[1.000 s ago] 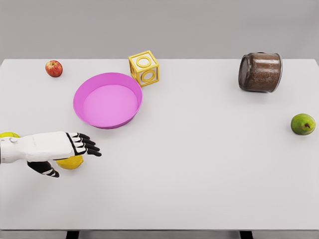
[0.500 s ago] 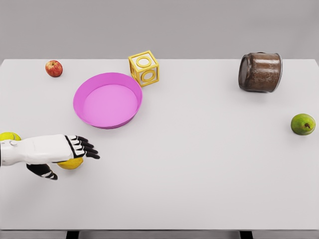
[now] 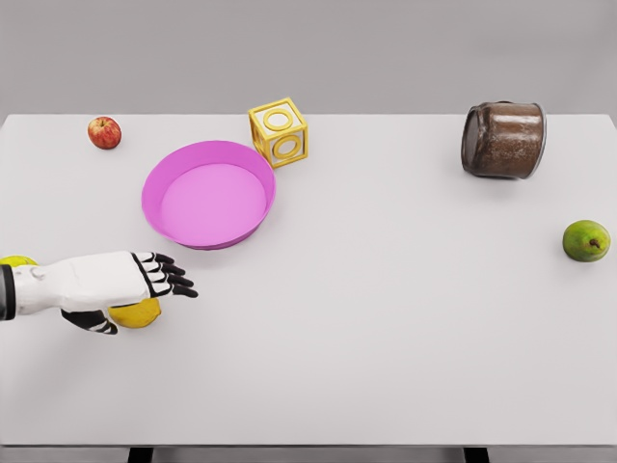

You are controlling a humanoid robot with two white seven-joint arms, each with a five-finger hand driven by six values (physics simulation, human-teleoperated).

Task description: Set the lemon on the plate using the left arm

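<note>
A yellow lemon (image 3: 141, 314) lies on the white table near the front left, mostly covered by my left hand (image 3: 147, 299). The hand hovers right over it, black fingers (image 3: 168, 276) stretched out to the right and the thumb (image 3: 96, 324) curled in against the lemon's left side. The hand is open and not closed around the fruit. The pink plate (image 3: 164, 172) sits behind and to the right of the hand, with nothing in it. My right arm does not show.
A red apple (image 3: 104, 132) lies at the back left and a yellow hollow cube (image 3: 279, 132) just behind the plate. A brown jar (image 3: 503, 140) lies on its side at the back right, a green pear (image 3: 586, 240) at the right edge. A yellow-green fruit (image 3: 13, 260) peeks out behind my left forearm.
The left hand has settled over the lemon and its thumb has drawn in from the lower left towards the fruit. The lemon has not moved.
</note>
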